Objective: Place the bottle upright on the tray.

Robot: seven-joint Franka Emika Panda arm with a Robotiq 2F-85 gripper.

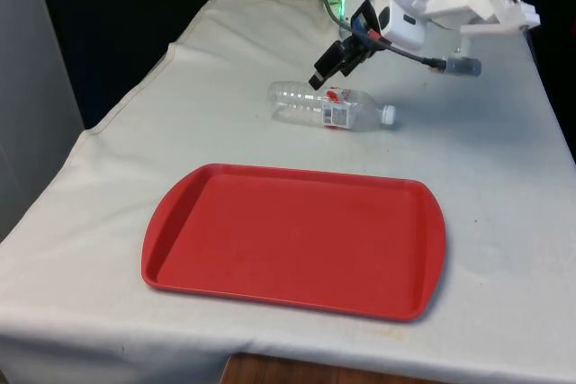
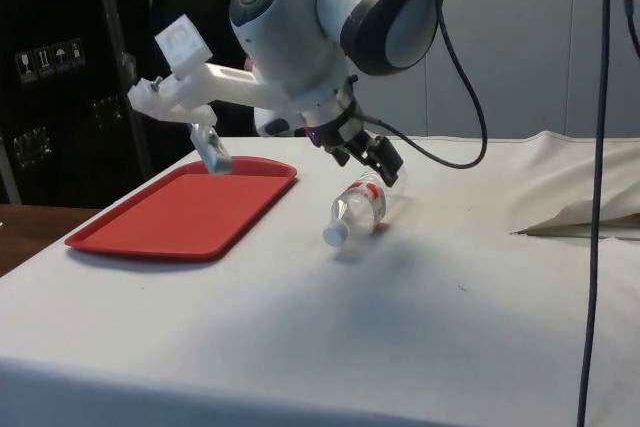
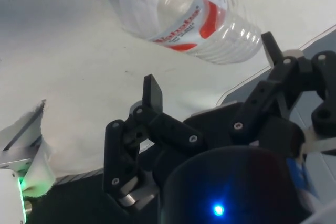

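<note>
Item: clear plastic water bottle [image 1: 329,106], red/white label, white cap. Lies on its side on the worktop [image 1: 504,186], beyond the tray's far edge, apart from it; cap toward front view's right. Appears empty.

Item: gripper [image 1: 335,64]. Hangs just above bottle body, no contact; jaws spread wide, holding nothing.

Step in hand, judged: approach for grasp. Advice: lower w/ jaws straddling the label section, across the bottle's long axis; close gently, thin wall likely to dent or roll off. Grip mid-body so it can be tipped base-down.

Item: red tray [image 1: 180,213]. Flat, shallow rim, nothing in it.
</note>
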